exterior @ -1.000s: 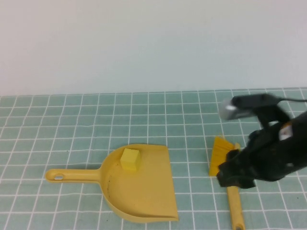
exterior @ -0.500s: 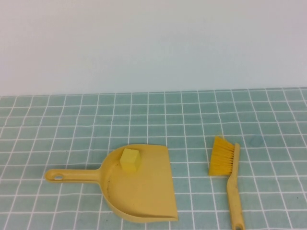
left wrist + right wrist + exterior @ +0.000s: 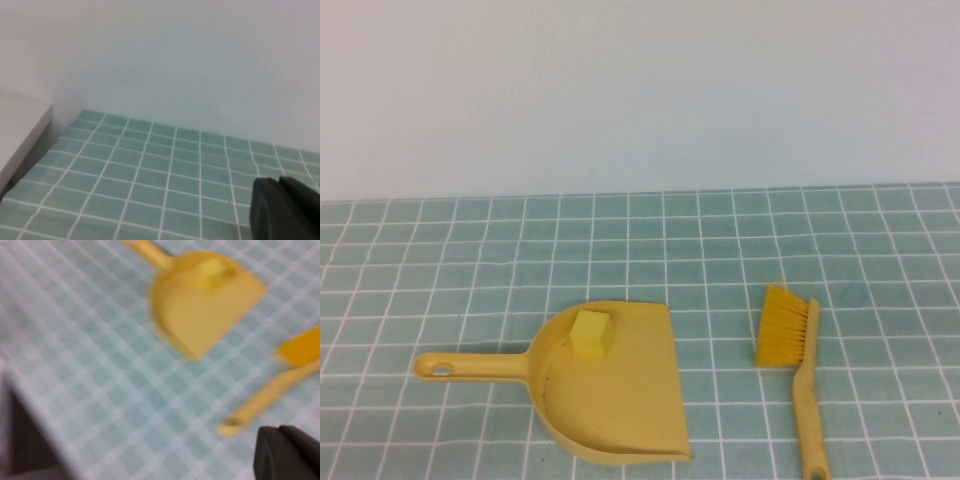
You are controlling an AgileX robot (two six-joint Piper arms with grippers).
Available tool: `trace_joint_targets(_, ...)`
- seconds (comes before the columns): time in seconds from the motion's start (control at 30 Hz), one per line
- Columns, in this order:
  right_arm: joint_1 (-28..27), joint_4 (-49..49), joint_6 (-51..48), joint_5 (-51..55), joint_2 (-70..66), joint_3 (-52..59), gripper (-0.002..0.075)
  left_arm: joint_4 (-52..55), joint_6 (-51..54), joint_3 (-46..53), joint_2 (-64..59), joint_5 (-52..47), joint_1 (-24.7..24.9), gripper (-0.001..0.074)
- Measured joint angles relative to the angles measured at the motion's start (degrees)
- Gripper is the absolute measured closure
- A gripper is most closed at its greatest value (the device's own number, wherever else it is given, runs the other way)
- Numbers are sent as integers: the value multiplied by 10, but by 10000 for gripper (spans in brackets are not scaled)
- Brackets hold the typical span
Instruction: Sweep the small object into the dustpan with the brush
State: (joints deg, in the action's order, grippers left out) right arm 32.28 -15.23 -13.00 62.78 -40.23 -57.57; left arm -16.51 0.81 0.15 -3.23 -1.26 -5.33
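Observation:
A yellow dustpan (image 3: pixel 620 400) lies on the green tiled table with its handle pointing left. A small yellow cube (image 3: pixel 591 333) sits inside it near the handle end. A yellow brush (image 3: pixel 802 370) lies flat to the right of the pan, bristles away from me. Neither gripper shows in the high view. My right gripper (image 3: pixel 278 430) is shut and empty, raised above the table near the brush handle (image 3: pixel 265 395), with the dustpan (image 3: pixel 200 315) and cube (image 3: pixel 216 267) beyond. My left gripper (image 3: pixel 278 182) is shut and empty over bare tiles.
A pale wall stands behind the table. In the left wrist view a white ledge (image 3: pixel 20 135) borders the tiled table (image 3: pixel 150 170). In the right wrist view the table edge (image 3: pixel 30 405) drops to a dark gap.
My right arm, which was over the brush a second ago, has drawn back out of the high view. The brush lies on the table where it was. Dustpan and cube have not moved.

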Motion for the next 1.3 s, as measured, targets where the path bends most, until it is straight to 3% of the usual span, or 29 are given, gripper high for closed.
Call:
trace_joint_targets(0.13, -33, 101, -34, -152, 41, 76, 727, 10, 5, 0, 38, -72, 5, 736)
trace_joint_targets(0.3, -141, 116, -37, -407, 163, 233, 727, 19, 4, 0, 40, -174, 15, 736)
trace_joint_targets(0.6, -291, 106, -39, -628, 299, 511, 727, 29, 18, 0, 40, -185, 15, 736)
trace_joint_targets(0.8, -309, 106, -42, -631, 325, 588, 727, 29, 19, 0, 40, -181, 15, 736)
trace_joint_targets(1.3, -334, 106, -64, -448, 407, 590, 727, 27, 19, 0, 40, -181, 15, 736)
